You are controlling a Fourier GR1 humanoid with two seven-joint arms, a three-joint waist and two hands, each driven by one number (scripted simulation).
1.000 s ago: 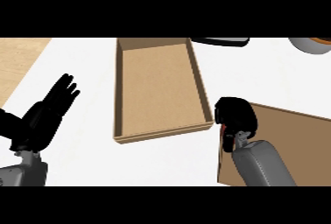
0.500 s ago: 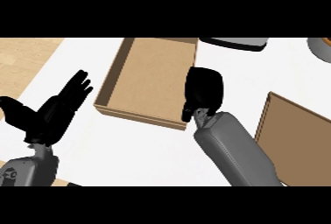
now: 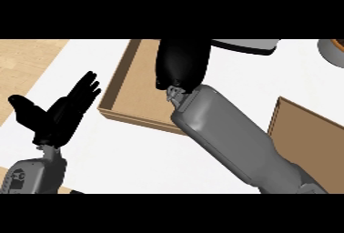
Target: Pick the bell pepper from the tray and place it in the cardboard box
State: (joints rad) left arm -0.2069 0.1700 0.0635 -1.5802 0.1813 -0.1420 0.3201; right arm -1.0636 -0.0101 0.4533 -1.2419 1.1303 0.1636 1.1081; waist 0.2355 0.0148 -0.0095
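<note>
The cardboard box (image 3: 132, 113) lies open at upper centre, its near wall facing me. My right hand (image 3: 181, 63) hangs over the inside of the box with its back towards me and its fingers curled downward. The bell pepper is hidden under that hand. The brown tray (image 3: 302, 125) lies at the right, partly behind my right forearm. At the lower left, apart from the box, my left hand (image 3: 64, 113) is held open with fingers up.
A dark grey dish (image 3: 250, 45) sits at the top beyond the box, and a round rim (image 3: 332, 51) shows at the top right corner. Light wood surface (image 3: 27, 63) borders the white counter at the left.
My right hand has moved left and forward from the tray to above the box's inside. The view has shifted, so the box sits slightly further left.
</note>
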